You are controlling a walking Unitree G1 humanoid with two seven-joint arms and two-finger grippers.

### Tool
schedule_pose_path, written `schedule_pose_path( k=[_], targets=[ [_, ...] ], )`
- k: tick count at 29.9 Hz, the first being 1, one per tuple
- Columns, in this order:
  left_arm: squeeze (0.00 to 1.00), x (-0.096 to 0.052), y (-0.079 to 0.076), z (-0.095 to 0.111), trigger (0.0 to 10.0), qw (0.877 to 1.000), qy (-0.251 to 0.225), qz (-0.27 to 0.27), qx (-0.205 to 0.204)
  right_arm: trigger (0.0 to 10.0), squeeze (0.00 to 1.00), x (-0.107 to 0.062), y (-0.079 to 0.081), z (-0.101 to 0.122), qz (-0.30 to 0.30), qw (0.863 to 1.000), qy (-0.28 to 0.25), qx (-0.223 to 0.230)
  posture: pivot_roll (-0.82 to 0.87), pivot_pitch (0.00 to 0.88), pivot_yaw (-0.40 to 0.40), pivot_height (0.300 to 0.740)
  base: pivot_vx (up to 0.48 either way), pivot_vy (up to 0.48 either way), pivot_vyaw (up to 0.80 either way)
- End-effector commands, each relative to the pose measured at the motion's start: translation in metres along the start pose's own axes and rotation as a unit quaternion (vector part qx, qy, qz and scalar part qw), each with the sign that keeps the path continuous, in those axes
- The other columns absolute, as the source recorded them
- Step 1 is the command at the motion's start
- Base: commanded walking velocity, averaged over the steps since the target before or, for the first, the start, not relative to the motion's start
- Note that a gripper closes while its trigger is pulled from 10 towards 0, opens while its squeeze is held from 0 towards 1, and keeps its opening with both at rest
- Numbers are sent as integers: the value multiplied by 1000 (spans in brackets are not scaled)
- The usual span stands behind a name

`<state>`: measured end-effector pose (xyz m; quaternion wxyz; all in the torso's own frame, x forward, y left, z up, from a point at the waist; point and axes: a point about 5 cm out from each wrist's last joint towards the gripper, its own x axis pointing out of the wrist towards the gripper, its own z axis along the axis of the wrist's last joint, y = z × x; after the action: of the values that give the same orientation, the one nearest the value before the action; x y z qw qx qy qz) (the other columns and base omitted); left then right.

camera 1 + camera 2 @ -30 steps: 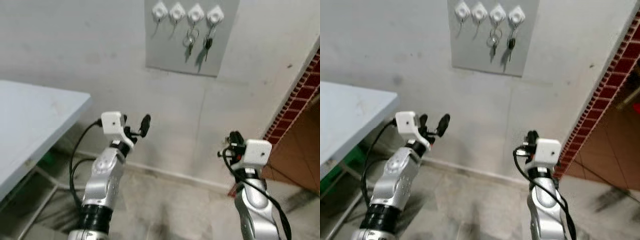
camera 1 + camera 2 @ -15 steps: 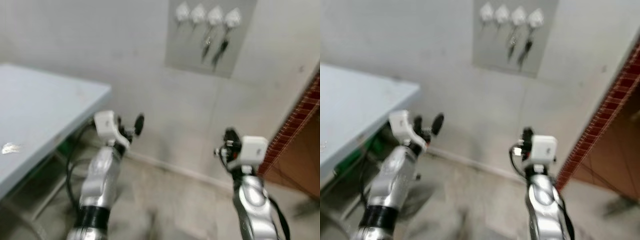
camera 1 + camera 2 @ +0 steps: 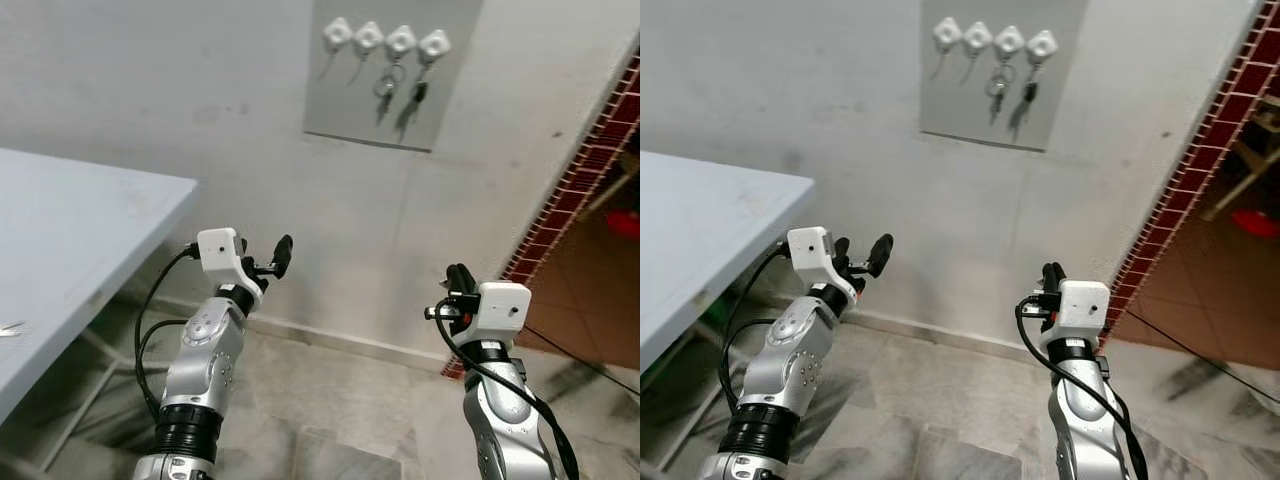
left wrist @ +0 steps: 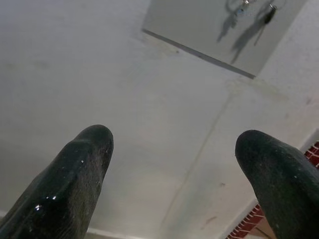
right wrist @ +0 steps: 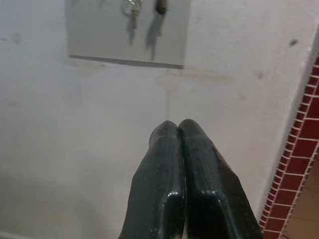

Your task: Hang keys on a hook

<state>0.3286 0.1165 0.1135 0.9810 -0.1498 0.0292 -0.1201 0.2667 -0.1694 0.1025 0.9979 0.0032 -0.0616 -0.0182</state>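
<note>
Pale plaster wall [image 3: 200, 90] takes up most of the scene, with a strip of red brick [image 3: 590, 170] on the robot's right and a marbled floor [image 3: 940, 420] below. On the left, a light blue table [image 3: 70, 240] juts in, well apart from the action.

Up high sits the grey board [image 3: 390, 75] with four white hooks [image 3: 385, 38] in a row. Two sets of keys [image 3: 385, 88] already hang from the two right-hand hooks (the two left ones look bare), so the keys are up on the wall, nowhere near either arm. By my reading the hanging is done, or another bunch waits elsewhere; nothing here settles which.

Now the arms. Both are raised to about waist height, well below the board, pointing at the wall, a carrying pose rather than a reach. Left gripper [image 3: 272, 258] has its fingers spread wide and holds nothing. Right gripper [image 3: 1048, 283] is pressed tight, fingers together, nothing visible between them.

Head views give the full layout, hooks and both arms at once. From the left wrist comes the clear gap between the two black fingertips [image 4: 84, 154], and the right wrist confirms its pads [image 5: 167, 149] meet flush, which the head views leave hard to judge.
</note>
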Motion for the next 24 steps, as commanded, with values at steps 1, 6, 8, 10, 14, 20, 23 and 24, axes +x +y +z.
schedule_pose_path(
  k=[1,6,8,10,14,20,23,24],
  targets=[
    [0,0,1,4,10000,1000,-4,-1,20,10000,0,3,-1,6,-3,1000,-10,-4,-30,0,-36,740,0,0,0],
    [0,-1,3,8,10000,999,-12,-13,47,10000,0,7,-5,9,-15,1000,-17,-6,-28,0,-30,740,0,0,0],
    [0,-2,2,10,10000,999,-13,-17,50,10000,0,8,-7,10,-21,1000,-19,-8,-35,0,-22,740,0,0,0],
    [0,-2,2,10,10000,998,-14,-19,52,10000,0,9,-8,11,-22,999,-21,-10,-37,0,-19,740,0,0,0],
    [0,-2,-5,8,10000,998,-9,-36,49,10000,0,10,-10,13,-31,999,-24,-6,-60,0,8,740,0,0,0],
    [0,3,-17,9,10000,996,-4,-71,53,10000,0,8,-11,18,-26,999,-30,3,-70,0,3,740,0,0,0],
    [0,7,-15,16,10000,997,-15,-60,44,10000,0,9,-9,23,-21,999,-44,-4,-65,0,-4,740,0,0,0],
    [0,7,-15,18,10000,997,-19,-57,47,10000,0,10,-9,25,-20,999,-48,-5,-64,0,-6,740,0,0,0]
  ],
)
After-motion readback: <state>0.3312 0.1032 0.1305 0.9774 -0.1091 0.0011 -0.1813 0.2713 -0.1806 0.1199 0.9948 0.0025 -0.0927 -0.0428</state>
